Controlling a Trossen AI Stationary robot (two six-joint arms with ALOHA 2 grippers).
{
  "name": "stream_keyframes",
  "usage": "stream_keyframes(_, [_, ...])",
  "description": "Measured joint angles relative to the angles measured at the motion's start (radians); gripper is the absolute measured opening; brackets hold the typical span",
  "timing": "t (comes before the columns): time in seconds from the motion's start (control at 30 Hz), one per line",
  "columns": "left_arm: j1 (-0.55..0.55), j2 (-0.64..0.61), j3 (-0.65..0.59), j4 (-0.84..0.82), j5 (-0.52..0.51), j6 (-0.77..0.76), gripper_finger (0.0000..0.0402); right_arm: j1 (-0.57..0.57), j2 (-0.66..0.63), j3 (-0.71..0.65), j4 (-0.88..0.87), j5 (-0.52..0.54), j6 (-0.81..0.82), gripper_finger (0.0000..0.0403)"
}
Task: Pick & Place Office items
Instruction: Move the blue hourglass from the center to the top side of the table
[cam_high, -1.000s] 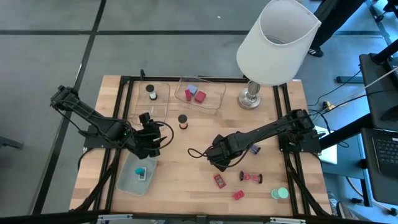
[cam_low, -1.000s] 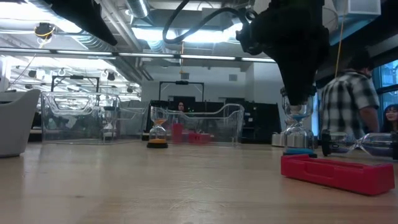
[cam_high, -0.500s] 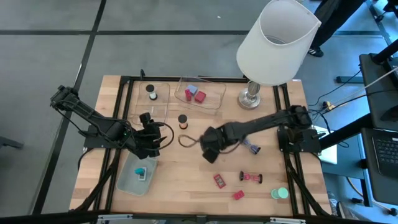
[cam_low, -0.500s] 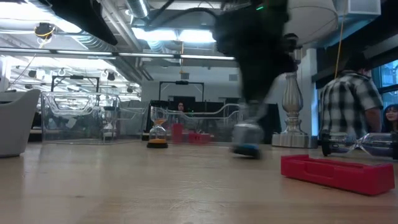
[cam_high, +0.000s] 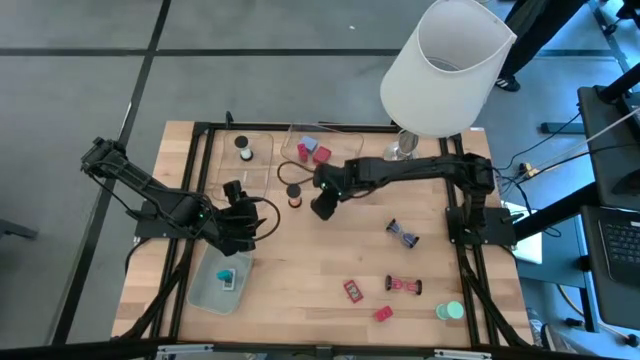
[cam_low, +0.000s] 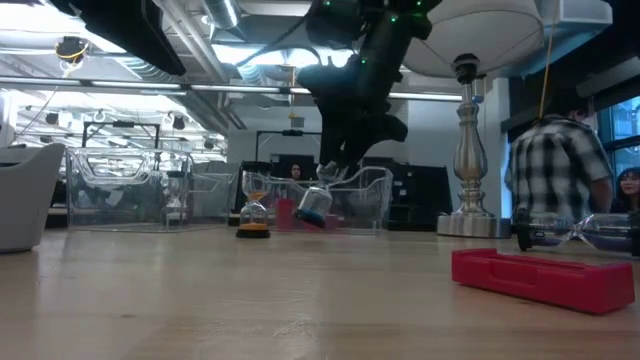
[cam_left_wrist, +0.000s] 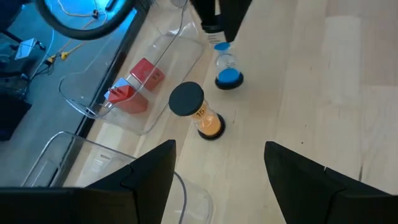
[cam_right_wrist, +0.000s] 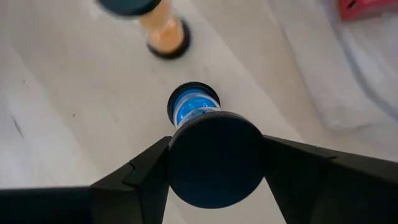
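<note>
I see the right end effector (cam_high: 320, 206) out over the middle of the desk (cam_high: 330, 270), just short of the clear tray (cam_high: 322, 152) that sits at the far edge. Its fingers are clamped on the black cap of a blue sand timer (cam_right_wrist: 194, 106); the right wrist view shows the cap gripped between both fingers with the blue end hanging below. In the low view the blue sand timer (cam_low: 314, 207) is tilted and clear of the desk surface.

Just beside it stands an orange sand timer (cam_high: 294, 195), upright on the desk, apart from the held piece. The clear tray holds a red block (cam_high: 321, 154) and a blue block (cam_high: 308, 146). A second clear tray (cam_high: 246, 148) near the far left corner holds a small black-capped piece (cam_high: 245, 152).

The left end effector (cam_high: 243, 222) waits near the left edge with its fingers apart and nothing between them, over the desk just beyond the pale green tray (cam_high: 221, 280), which holds a teal block (cam_high: 227, 276).

Toward the near right corner lie a red clip (cam_high: 352, 290), a red sand timer (cam_high: 404, 285) on its side, a small red block (cam_high: 383, 314) and a teal round piece (cam_high: 451, 310). A grey-blue sand timer (cam_high: 403, 234) lies nearer the right edge. The white lamp (cam_high: 443, 68) stands at the far right corner.
</note>
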Motion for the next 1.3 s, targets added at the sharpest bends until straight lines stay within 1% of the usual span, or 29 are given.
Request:
stream_keyframes(0.27, [0.000,0.000,0.000,-0.001,-0.013,0.012,0.0242,-0.035,0.011,0.000,0.081,-0.006,-0.040,0.0213])
stream_keyframes(0.5, [0.000,0.000,0.000,-0.002,-0.029,0.012,0.0242,-0.035,0.012,0.002,0.080,-0.006,-0.044,0.0221])
stream_keyframes(0.63, [0.000,0.000,0.000,-0.001,-0.031,0.012,0.0242,-0.036,0.026,0.036,0.082,0.000,-0.047,0.0220])
stream_keyframes(0.7, [0.000,0.000,0.000,-0.002,-0.031,0.012,0.0242,-0.035,0.030,0.058,0.048,0.000,-0.062,0.0218])
stream_keyframes(0.77, [0.000,0.000,0.000,-0.001,-0.031,0.010,0.0242,-0.031,0.046,0.092,0.052,-0.001,-0.070,0.0218])
stream_keyframes(0.83, [0.000,0.000,0.000,-0.001,-0.030,0.003,0.0242,-0.030,0.055,0.123,-0.021,0.002,-0.088,0.0218])
stream_keyframes(0.97, [0.000,-0.001,0.000,-0.010,-0.027,-0.008,0.0242,-0.030,0.085,0.173,-0.097,0.023,-0.091,0.0218])
stream_keyframes(1.3, [0.000,0.000,0.000,-0.020,-0.023,-0.015,0.0242,-0.030,0.140,0.183,-0.093,0.026,-0.092,0.0218])
